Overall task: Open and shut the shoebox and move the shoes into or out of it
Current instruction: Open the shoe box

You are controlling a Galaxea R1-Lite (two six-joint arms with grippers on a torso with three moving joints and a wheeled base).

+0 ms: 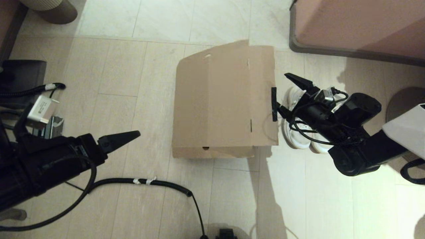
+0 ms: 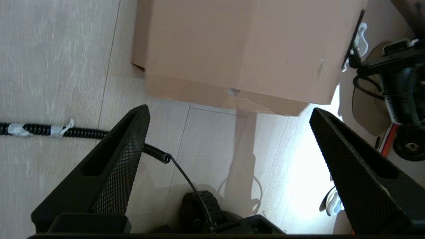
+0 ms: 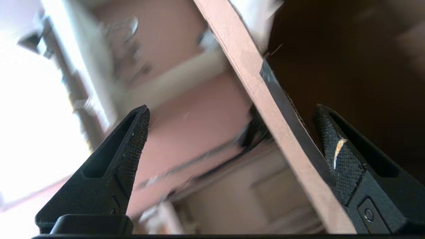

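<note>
Shoebox (image 1: 225, 99) long side running near to far, taped flap toward open right gripper (image 1: 285, 94), shoes (image 1: 300, 132) beside it, left gripper (image 2: 229, 114) open, empty.

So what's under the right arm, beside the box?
The shoes sit on the floor under the right claw, beside the shoebox. The arm covers most of them; only pale soles and toes show.

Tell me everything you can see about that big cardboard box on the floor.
The shoebox is large, plain brown cardboard, standing on the tiled floor. Its lid lies over the top, with small notches and a dark tape strip on the lid's edge on the robot's right. The right gripper, open, straddles that edge at the tape, one finger below it. The shoes stand just beside it, outside.
</note>
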